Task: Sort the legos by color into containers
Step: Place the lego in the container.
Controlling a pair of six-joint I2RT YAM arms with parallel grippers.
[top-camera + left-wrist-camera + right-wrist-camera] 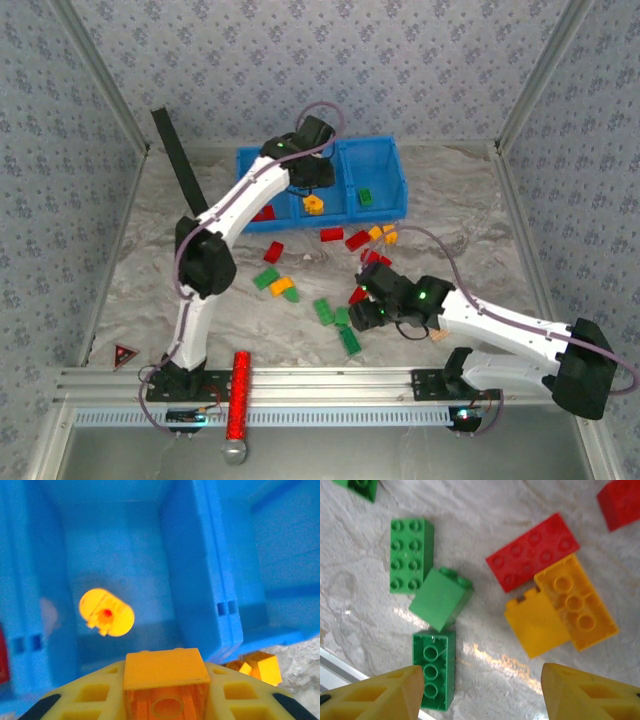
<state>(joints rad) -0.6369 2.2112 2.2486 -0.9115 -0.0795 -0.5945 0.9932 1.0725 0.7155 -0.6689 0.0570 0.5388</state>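
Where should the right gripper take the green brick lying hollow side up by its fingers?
Probably from straight above, across its two long side walls at mid-length. The green brick lies flat, tubes up; those walls are parallel and clear, while a tilted green block crowds its far end. The right gripper is open.

Round piece [313,204] in bin's [385,150] middle compartment, one brick [366,197] in right, loose bricks [325,311] before bin

Legos [323,311] strewn before blue bin [385,165]; orange brick [165,672] held over it.
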